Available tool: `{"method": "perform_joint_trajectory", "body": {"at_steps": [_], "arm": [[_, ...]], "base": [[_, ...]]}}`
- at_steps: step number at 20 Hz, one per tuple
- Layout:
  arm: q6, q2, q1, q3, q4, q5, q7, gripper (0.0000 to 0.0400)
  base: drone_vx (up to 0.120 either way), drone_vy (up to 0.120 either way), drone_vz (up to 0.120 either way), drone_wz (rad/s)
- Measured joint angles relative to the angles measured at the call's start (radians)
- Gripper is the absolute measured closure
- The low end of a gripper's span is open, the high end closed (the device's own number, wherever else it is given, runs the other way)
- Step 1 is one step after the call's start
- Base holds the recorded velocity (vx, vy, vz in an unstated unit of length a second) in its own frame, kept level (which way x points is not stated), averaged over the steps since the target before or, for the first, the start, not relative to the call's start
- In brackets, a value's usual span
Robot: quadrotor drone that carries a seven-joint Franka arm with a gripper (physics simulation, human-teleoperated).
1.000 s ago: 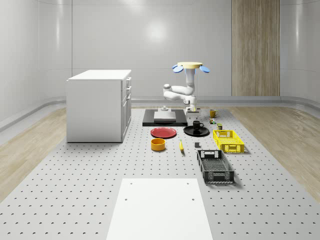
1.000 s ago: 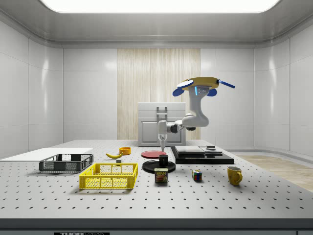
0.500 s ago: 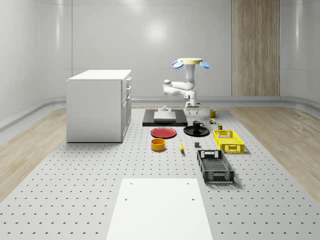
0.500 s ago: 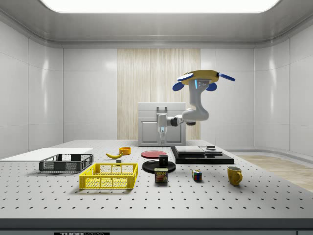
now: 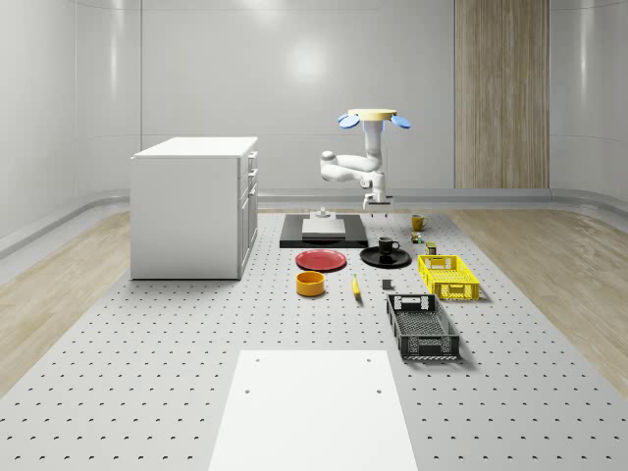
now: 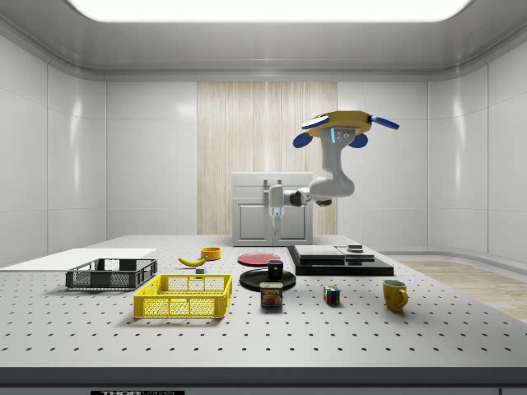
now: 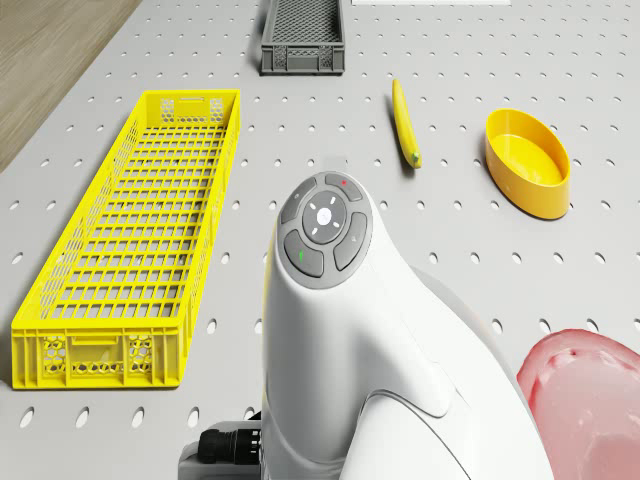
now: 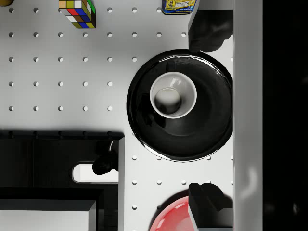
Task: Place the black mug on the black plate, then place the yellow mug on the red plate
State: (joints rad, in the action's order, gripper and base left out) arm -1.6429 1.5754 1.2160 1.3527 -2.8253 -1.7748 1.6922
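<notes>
drone hovers above black plate; wrist view: black mug upright on it, claw spread

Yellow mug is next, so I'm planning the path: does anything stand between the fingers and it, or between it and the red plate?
Nothing visible blocks the open gripper, hanging under the hovering drone above the black plate. Between the yellow mug and the red plate sits that black plate with the black mug; probably carry over them.
</notes>
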Motion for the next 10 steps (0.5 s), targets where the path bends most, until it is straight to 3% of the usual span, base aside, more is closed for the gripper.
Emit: {"method": "perform_joint_trajectory", "body": {"at_steps": [3, 10], "arm": [[0.0, 0.0, 0.0, 0.0, 0.0, 0.0, 0.0, 0.0], [0.0, 0.0, 0.0, 0.0, 0.0, 0.0, 0.0, 0.0]], "base": [[-0.12, 0.013, 0.0, 0.0], [-0.12, 0.12, 0.0, 0.0]]}}
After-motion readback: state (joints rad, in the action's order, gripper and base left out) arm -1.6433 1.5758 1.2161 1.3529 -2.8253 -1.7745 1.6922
